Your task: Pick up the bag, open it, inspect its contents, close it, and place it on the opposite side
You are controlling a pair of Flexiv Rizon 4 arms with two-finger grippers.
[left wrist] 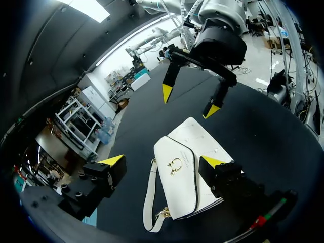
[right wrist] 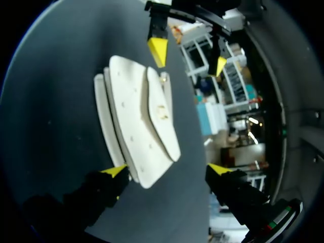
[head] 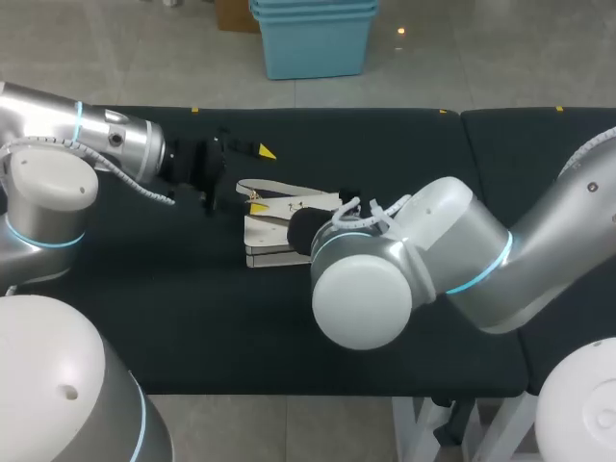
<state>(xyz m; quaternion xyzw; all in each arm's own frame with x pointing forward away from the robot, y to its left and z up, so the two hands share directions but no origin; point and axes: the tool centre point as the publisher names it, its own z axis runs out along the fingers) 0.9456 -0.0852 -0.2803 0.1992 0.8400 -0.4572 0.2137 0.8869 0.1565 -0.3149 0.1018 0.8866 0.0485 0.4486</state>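
A white bag (head: 277,229) with a gold clasp lies flat on the black table (head: 173,308), flap closed, its strap trailing toward my left arm. My left gripper (head: 258,179) is open at the strap end. In the left wrist view the bag (left wrist: 190,167) lies below and ahead of the left gripper (left wrist: 162,161), apart from both fingers. My right arm's wrist (head: 385,260) hides its gripper in the head view. The right wrist view shows the right gripper (right wrist: 167,170) open over the bag's (right wrist: 136,116) other end, with the left gripper (right wrist: 189,56) facing it. Nothing is held.
A seam (head: 464,130) splits the black table from a second black top on the right. Bare cloth lies in front of the bag and to its left, toward the front edge (head: 289,393).
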